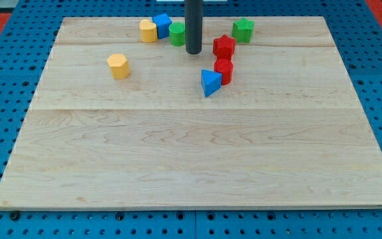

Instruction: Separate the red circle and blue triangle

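While my tip [193, 52], a bare rod with no claw to clench, is hovering up-left of them, red circle [224, 70] and blue triangle [209, 82] are touching in the board's upper half; both look light, rigid, slidable—push the triangle's flat face.

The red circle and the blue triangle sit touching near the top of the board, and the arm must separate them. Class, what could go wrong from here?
1. The red circle touches the blue triangle; a push along their shared line could move both together.
2. The red star-like block sits just above the circle, so an upward push could jam them.
3. My tip stands beside the green block and could knock it when moving off.
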You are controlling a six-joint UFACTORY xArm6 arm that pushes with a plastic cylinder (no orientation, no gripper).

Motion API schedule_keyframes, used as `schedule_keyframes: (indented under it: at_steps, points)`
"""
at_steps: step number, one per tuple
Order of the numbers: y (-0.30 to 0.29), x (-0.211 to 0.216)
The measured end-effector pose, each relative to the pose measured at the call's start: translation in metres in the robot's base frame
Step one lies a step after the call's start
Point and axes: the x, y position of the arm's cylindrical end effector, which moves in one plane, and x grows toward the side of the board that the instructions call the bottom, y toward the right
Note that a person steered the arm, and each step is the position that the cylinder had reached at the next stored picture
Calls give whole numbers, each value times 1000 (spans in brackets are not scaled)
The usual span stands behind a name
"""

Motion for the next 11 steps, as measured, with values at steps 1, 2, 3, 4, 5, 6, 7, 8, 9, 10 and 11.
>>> schedule_keyframes:
  at_steps: [1, 2, 3, 4, 5, 6, 7, 8, 9, 10, 11]
  points:
    - [29, 0]
    - [45, 1]
    - [56, 4]
    - [29, 21]
    - [20, 60]
    - [20, 98]
    - [32, 105]
    - [23, 82]
    - [34, 78]
    - [54, 78]
    - [-19, 83]
